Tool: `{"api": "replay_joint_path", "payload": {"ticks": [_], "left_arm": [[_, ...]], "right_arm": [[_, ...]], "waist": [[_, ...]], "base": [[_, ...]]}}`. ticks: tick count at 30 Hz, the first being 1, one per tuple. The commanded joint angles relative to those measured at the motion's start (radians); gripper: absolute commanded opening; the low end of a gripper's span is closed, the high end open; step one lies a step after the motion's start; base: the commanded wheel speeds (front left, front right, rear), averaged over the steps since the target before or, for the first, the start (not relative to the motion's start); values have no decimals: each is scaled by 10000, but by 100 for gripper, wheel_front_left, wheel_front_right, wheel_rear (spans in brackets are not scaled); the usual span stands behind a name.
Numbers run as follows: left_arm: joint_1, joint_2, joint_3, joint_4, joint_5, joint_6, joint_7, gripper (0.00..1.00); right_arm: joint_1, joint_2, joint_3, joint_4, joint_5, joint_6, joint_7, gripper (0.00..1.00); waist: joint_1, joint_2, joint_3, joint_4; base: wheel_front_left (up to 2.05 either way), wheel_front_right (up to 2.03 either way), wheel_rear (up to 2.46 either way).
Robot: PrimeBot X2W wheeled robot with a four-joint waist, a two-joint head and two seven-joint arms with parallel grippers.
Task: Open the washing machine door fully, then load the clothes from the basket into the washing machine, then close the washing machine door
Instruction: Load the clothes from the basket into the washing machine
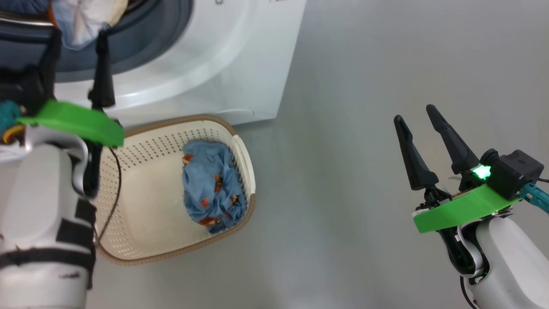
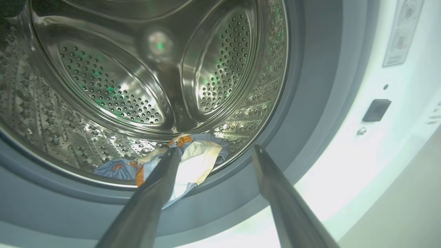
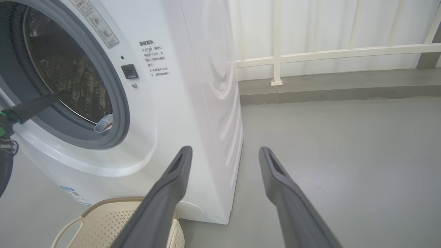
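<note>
With left gripper point(image 2: 215, 148) and right gripper point(image 1: 414, 111) spread empty, the clothes point(image 2: 196, 162) at the drum lip point(image 2: 262, 127) (draped onto the rubber seal point(image 2: 303, 103)) could be pinched when the door is closed.

A Chinese notice point(image 3: 155, 58) headed 温馨提示 is printed on the washing machine point(image 3: 200, 113) front.

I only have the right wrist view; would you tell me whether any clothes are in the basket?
Observer: Yes, one blue piece lies in the basket, toward its right end.
Operator: Thank you. Is anything held on the left?
Observer: No, the left gripper is open, nothing between its fingers.
Operator: Where is what's already loaded?
Observer: The clothes sit at the drum's front lip, partly over the seal.
</note>
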Motion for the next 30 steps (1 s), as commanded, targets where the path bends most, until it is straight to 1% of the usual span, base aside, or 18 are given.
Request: {"api": "replay_joint_path", "payload": {"ticks": [1, 7, 15, 22, 30], "left_arm": [[470, 307, 157, -551, -79, 9, -62, 100], [2019, 224, 219, -1779, -109, 8, -62, 100], [4046, -64, 463, -3308, -42, 8, -62, 100], [5361, -173, 816, -4117, -13, 8, -62, 100], [6604, -318, 1245, -4642, -80, 8, -62, 100]], "right_arm": [[287, -140, 54, -163, 89, 54, -80, 100], [635, -187, -49, -106, 137, 54, -80, 100], [1107, -307, -220, -114, 158, 54, -80, 100], [1456, -387, -362, -170, 127, 54, -80, 100], [1948, -395, -635, -172, 94, 54, -80, 100]], "waist": [[1, 0, -600, 357], [1, 0, -1363, 676], [1, 0, -2253, 1117], [1, 0, -2882, 1322], [1, 0, -3542, 1373]], "base": [[0, 0, 0], [0, 0, 0], [0, 0, 0], [0, 0, 0], [0, 0, 0]]}}
